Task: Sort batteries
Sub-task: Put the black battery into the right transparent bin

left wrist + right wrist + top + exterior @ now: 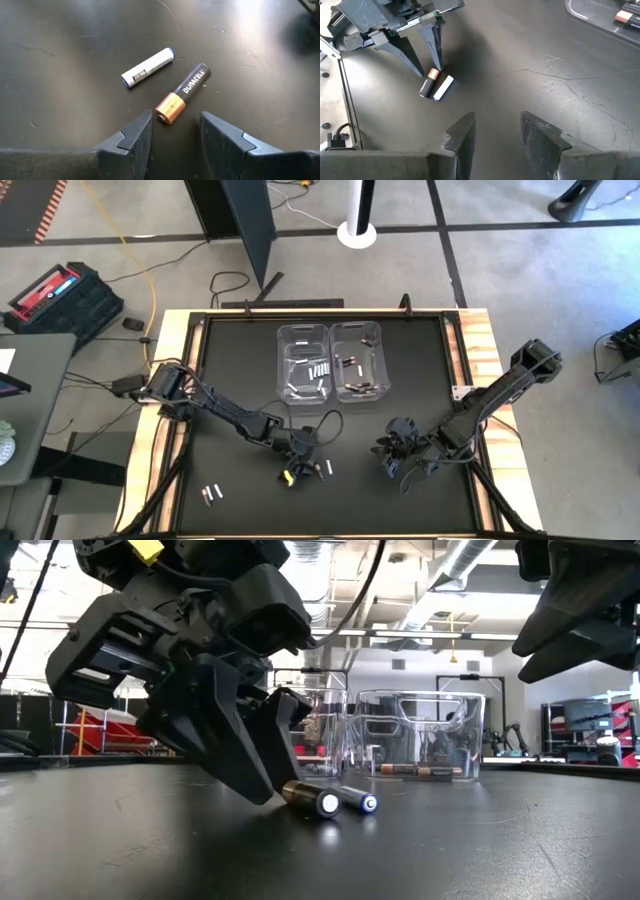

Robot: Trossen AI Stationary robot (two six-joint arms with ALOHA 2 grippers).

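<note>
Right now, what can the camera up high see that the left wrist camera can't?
Only the high view shows the two clear bins with sorted batteries, three loose cells near the front left, and the open right gripper. Only the left wrist view shows the Duracell lettering on the dark battery. Both show that battery beside the white battery, at the open left gripper.

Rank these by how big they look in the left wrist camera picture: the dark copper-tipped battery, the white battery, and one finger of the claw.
1. Claw finger, largest, though it sits nearest the camera, which inflates it.
2. Dark copper-tipped battery: this looks clearly longer and thicker than the white one.
3. White battery, smallest.
</note>
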